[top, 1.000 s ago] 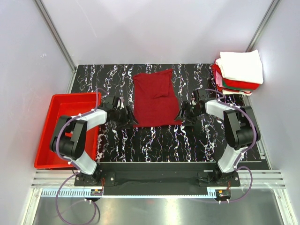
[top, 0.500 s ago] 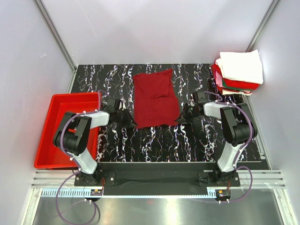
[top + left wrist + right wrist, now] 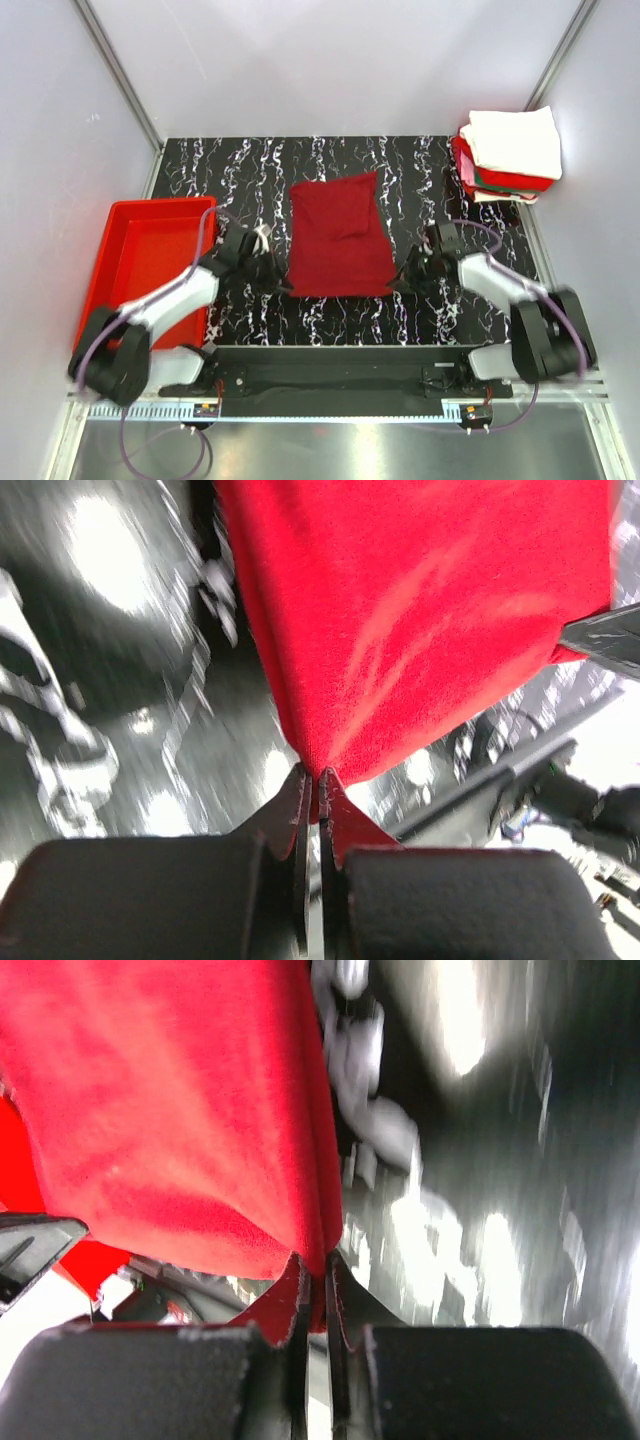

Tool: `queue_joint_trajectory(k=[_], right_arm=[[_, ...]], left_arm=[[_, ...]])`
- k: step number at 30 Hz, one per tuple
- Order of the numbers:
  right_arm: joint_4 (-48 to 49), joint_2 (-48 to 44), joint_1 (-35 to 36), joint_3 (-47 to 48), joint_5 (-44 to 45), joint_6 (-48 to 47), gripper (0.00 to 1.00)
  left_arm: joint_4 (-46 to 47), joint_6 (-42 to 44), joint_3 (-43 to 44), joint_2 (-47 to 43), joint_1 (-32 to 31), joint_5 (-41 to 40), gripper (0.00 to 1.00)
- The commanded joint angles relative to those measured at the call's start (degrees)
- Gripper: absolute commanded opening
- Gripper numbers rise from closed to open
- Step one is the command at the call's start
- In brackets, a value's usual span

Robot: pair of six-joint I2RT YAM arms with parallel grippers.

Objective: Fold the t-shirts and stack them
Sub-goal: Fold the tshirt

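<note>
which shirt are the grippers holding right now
The dark maroon-red t-shirt spread mid-table: left gripper and right gripper each pinch a near corner. The others lie folded in the stack at the far right.

My maroon t-shirt lies spread flat in a rough rectangle at the middle of the table, with a small crease near its centre. My left gripper pinches its near left corner and my right gripper its near right corner. The other tees sit folded in a stack at the far right corner, a white t-shirt on top, with red, green and pink edges beneath.
</note>
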Motion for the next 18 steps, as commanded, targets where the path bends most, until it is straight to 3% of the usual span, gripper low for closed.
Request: queue_joint_trajectory(k=[1, 5, 9, 14, 18], right_arm=[[-7.0, -15.3, 3.9, -3.4, 1.9, 5.7, 0.0], [-15.9, -27.1, 11.2, -1.2, 5.9, 12.4, 0.0], [-21.3, -32.5, 12.3, 2.5, 8.6, 14.9, 0.0], [-23.5, -26.1, 12.4, 11.1, 13.4, 10.9, 0.0], [-23.3, -19.0, 12.1, 16.3, 16.8, 8.1, 0.0]], left_arm=[[-8.1, -1.8, -3.4, -12.0, -2.8, -2.7, 0.0], [-16.8, -5.4, -3.9, -25.9, -6.9, -5.0, 0.0], [-26.2, -5.4, 1.2, -32.8, -7.1, -7.1, 0.01], [-28.9, -0.1, 10.6, -26.4, -6.7, -10.3, 0.02], [-27.4, 3.9, 15.5, -17.7, -2.1, -8.6, 0.02]])
